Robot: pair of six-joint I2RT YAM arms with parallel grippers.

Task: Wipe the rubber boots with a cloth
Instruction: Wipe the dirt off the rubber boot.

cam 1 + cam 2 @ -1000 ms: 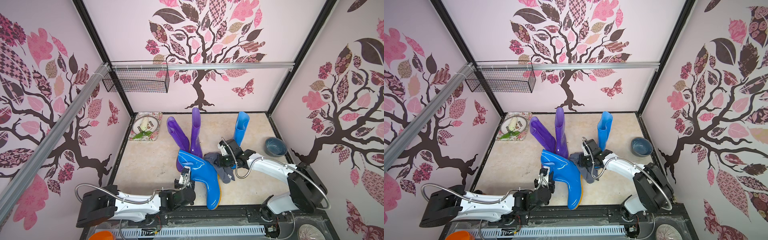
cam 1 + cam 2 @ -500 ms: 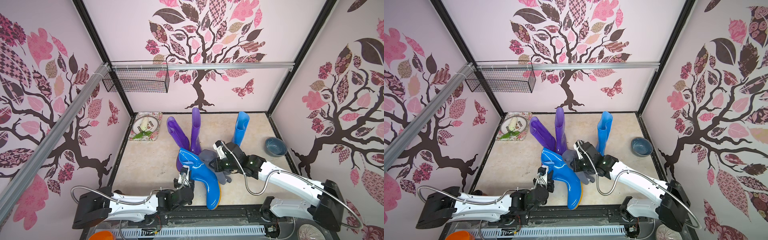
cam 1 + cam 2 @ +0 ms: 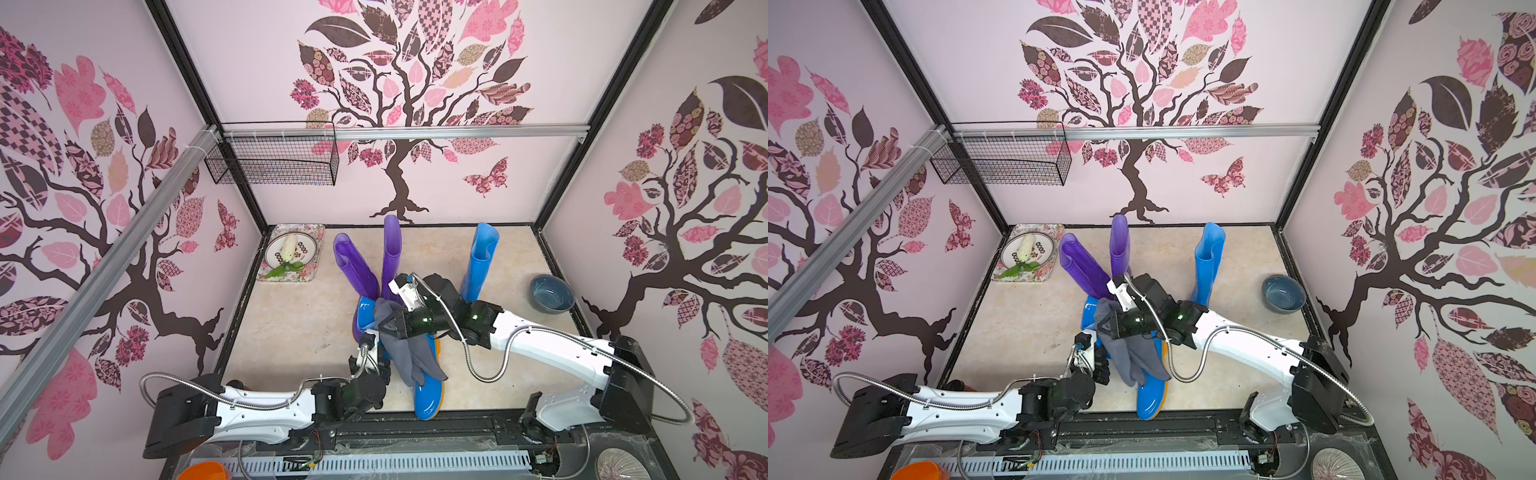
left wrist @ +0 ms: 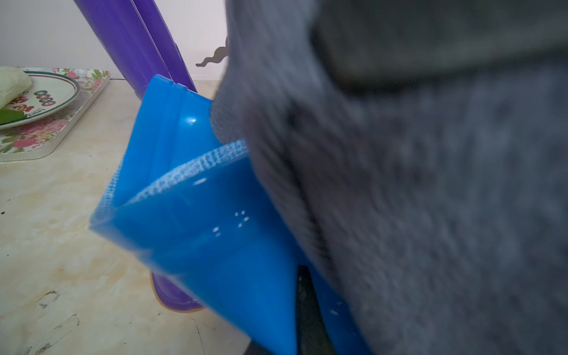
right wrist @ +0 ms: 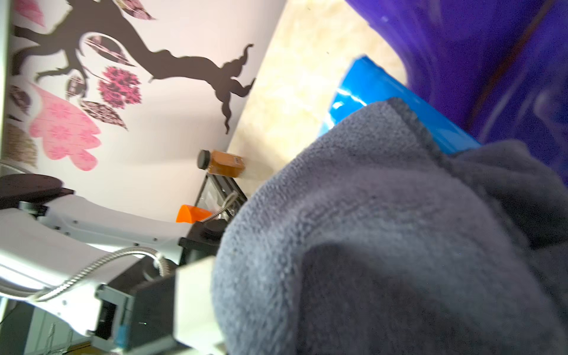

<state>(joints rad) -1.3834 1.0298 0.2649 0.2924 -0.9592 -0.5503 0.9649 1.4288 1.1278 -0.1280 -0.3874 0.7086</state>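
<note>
A bright blue rubber boot (image 3: 428, 395) (image 3: 1152, 395) slants with its orange-soled foot toward the front edge. My left gripper (image 3: 1100, 361) is shut on the rim of its shaft (image 4: 199, 230). The grey-blue cloth (image 3: 409, 357) (image 3: 1129, 357) hangs from my right gripper (image 3: 384, 324), which is shut on its upper end above the boot's shaft. The cloth drapes down over the boot's leg and fills much of both wrist views (image 4: 430, 215) (image 5: 368, 246). Two purple boots (image 3: 357, 266) (image 3: 391, 249) lean together just behind. Another blue boot (image 3: 480, 262) stands upright at the back right.
A round grey-blue bowl (image 3: 550, 293) sits by the right wall. A floral tray (image 3: 291, 307) with a plate lies at the back left. A wire basket (image 3: 274, 160) hangs on the rail above. An amber bottle (image 5: 226, 163) lies at the front left corner.
My right gripper has lifted the cloth off the table and carried it left, so it now hangs over the held blue boot. The left arm has barely moved.
</note>
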